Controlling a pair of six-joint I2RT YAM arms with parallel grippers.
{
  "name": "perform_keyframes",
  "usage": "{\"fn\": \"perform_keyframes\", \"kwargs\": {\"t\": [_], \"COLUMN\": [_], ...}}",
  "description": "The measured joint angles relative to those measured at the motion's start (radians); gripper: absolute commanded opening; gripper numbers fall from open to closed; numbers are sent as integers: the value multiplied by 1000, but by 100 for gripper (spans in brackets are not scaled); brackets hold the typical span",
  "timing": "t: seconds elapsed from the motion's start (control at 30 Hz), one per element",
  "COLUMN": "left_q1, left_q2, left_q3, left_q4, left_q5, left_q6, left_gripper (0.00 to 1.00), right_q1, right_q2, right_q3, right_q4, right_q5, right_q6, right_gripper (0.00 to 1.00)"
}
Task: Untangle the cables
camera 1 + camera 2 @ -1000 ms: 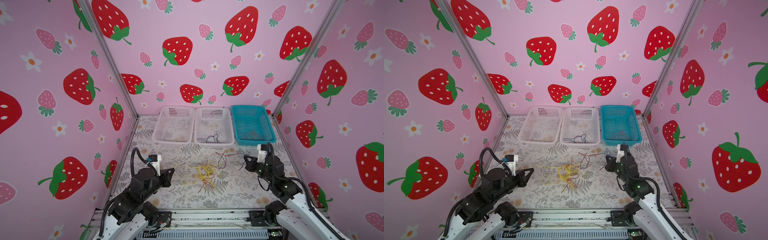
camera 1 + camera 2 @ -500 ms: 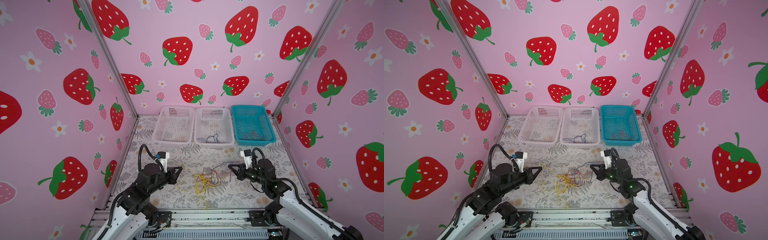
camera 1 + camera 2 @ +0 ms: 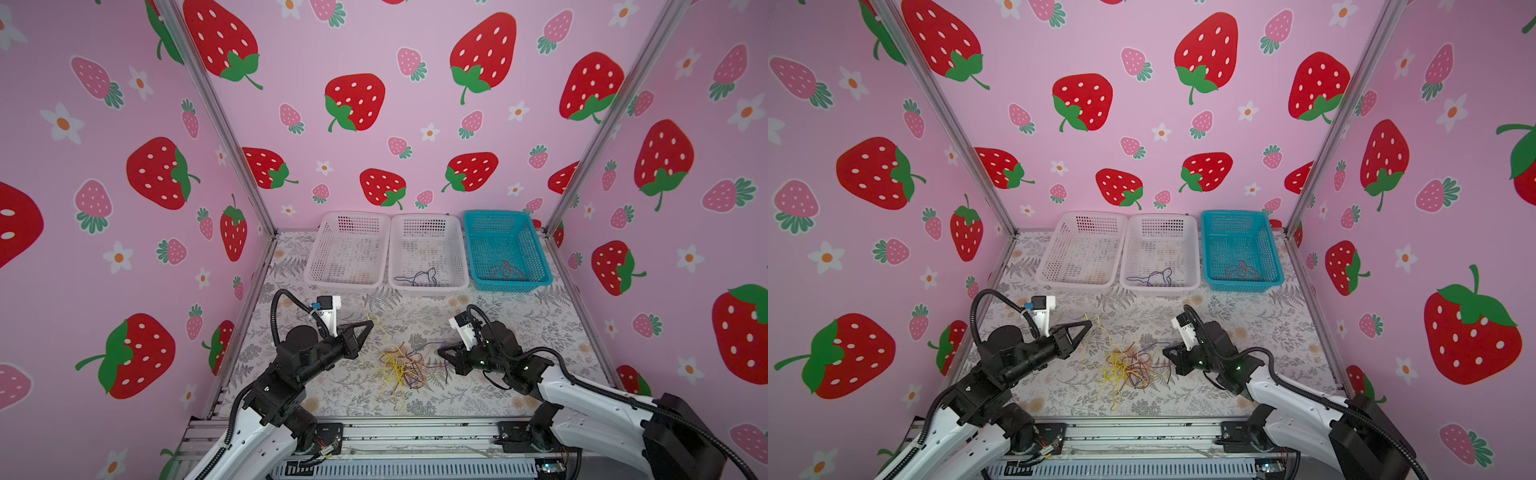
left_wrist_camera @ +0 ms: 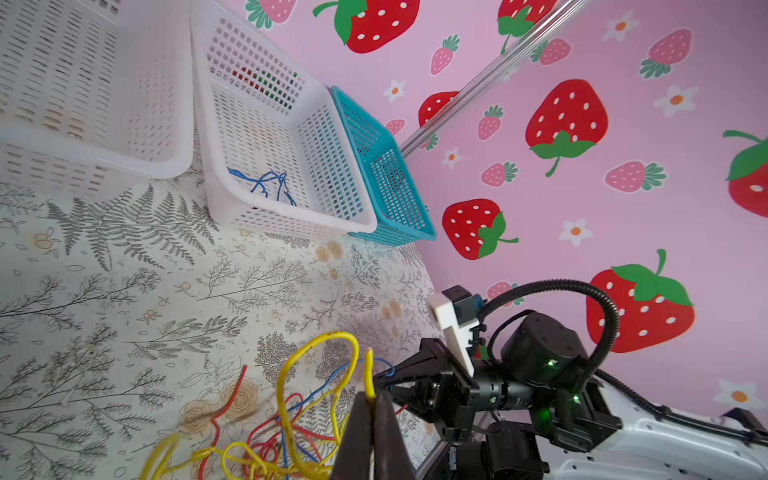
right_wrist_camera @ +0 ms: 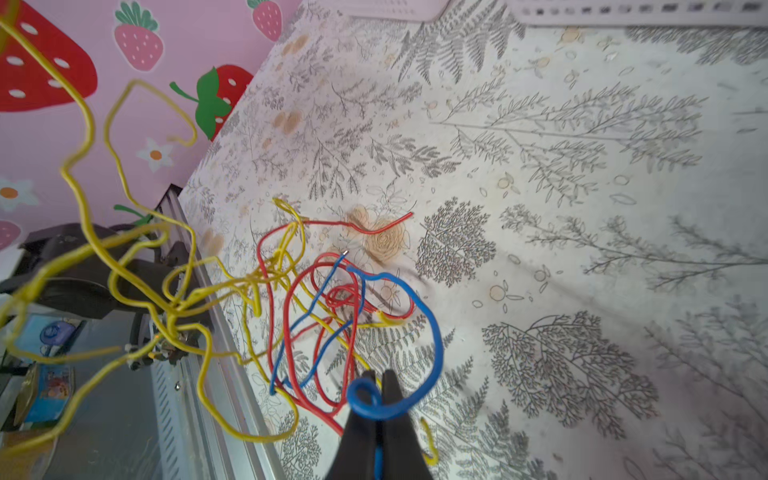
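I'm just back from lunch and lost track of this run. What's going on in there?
Two robot arms are picking apart a tangle of thin cables on the table. The left tool is shut on a yellow cable raised out of the pile, and the right tool is shut on a blue cable. Most cables lie knotted between them. At the back, the middle white basket holds a sorted blue cable, and the teal basket holds a red cable.

The black-and-white left arm (image 3: 266,432) reaches from the near left toward the middle. Its black left gripper (image 3: 369,323) points right, jaws pressed together on a thin yellow wire (image 4: 368,368). The black-and-white right arm (image 3: 582,395) stretches in low from the near right. Its black right gripper (image 3: 439,352) points left, clamped on a thin blue wire (image 5: 432,324).
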Motion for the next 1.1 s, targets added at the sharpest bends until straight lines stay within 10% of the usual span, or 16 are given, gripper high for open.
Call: {"fn": "perform_keyframes", "kwargs": {"t": [0.4, 0.63, 1.1], "left_q1": [0, 0, -8], "left_q2": [-48, 31, 205], "left_q3": [57, 69, 86], "left_q4": [54, 54, 81], "left_q5": [10, 34, 33], "left_q6": [4, -6, -3], "left_gripper": [0, 0, 0], "right_q1": [-3, -9, 158], "right_q2": [-29, -208, -243], "right_q3": [36, 40, 110], "right_q4": [-85, -106, -26], "right_q5": [243, 153, -5], "right_q6": [-32, -77, -85], "right_gripper": [1, 50, 64]}}
